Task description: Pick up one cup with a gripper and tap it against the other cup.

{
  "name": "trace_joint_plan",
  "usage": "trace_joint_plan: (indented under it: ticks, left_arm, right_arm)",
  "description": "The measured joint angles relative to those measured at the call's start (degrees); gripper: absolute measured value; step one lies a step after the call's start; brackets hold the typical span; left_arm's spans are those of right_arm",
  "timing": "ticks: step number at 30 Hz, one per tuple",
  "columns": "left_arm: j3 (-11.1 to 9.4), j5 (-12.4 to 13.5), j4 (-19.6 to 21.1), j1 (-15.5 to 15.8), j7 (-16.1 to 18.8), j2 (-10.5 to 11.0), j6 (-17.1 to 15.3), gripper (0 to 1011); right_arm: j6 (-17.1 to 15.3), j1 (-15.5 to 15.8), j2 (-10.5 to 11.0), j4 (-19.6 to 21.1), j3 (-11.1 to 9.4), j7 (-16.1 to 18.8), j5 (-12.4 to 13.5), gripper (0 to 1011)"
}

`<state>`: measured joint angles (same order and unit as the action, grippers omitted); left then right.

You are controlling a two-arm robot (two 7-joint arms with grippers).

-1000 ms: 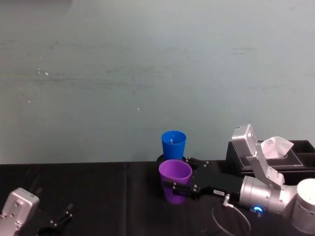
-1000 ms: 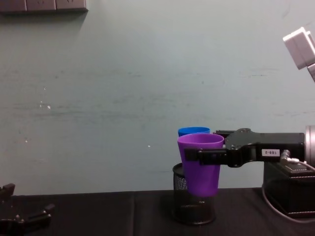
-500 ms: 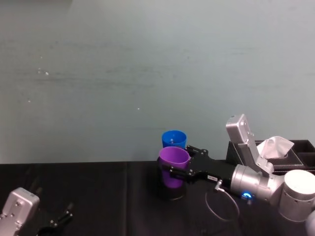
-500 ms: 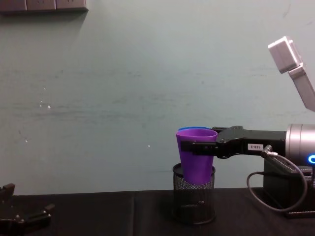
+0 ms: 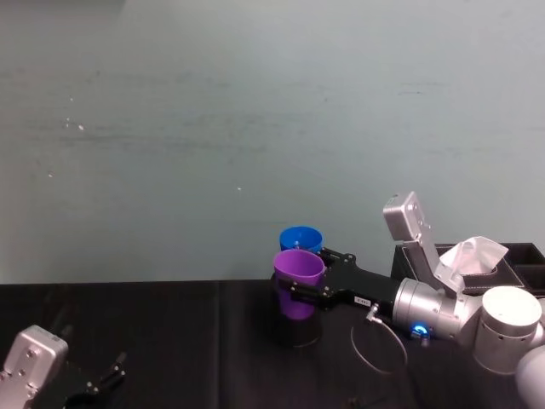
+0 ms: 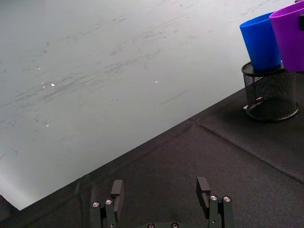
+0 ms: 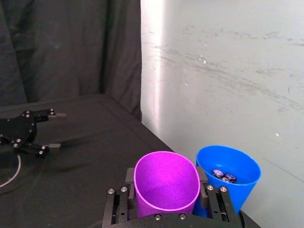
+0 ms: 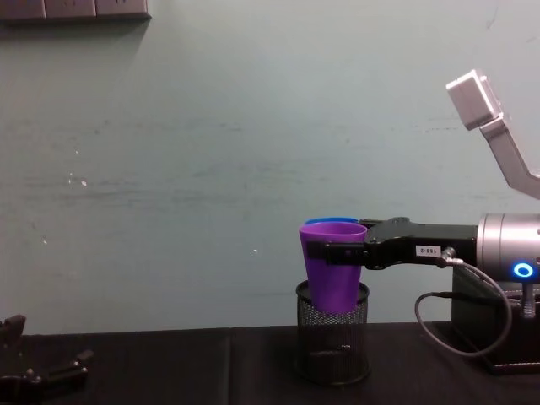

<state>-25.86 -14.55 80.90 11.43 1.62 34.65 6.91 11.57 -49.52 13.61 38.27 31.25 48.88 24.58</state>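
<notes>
The purple cup (image 7: 166,185) is pinched by the right end effector (image 7: 166,199), w/ one flat finger pressed on each side of the wall just under the rim. The cup is held upright and clear of the table (image 6: 156,161), so the pick-up is judged done.

The cup is carried right next to the blue cup (image 7: 228,175), which is stood on top of a mesh pen holder (image 6: 270,90) near the wall. In the right wrist view the two walls are seen side by side, touching or very nearly. Actual contact can't be confirmed, since the far finger is set across that spot. In the chest view the purple cup's base is seen at the holder's rim; whether it is in front of it or dipped inside can't be told. A few small dark round items are seen in the blue cup.

The tap is judged to be at hand or just being made. Only a slight sideways nudge is prob. needed, w/ care that the blue cup isn't tipped.

The left end effector (image 6: 161,199) is parked low over the table at the robot's left, fingers spread, nothing held.
</notes>
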Motion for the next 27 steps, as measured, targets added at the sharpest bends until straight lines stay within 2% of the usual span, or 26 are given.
trace_joint_plan:
  ticks: [19,27]
  left_arm:
    - [0.0,0.0,0.0,0.0,0.0,0.0,0.0,1000]
    - [0.0,0.0,0.0,0.0,0.0,0.0,0.0,1000]
  right_arm:
    - [5.0,-7.2,-4.7,-13.5,-2.2,0.8,-2.4,739]
    - [5.7,-8.3,-5.7,-15.9,-3.0,0.8,-3.2,739]
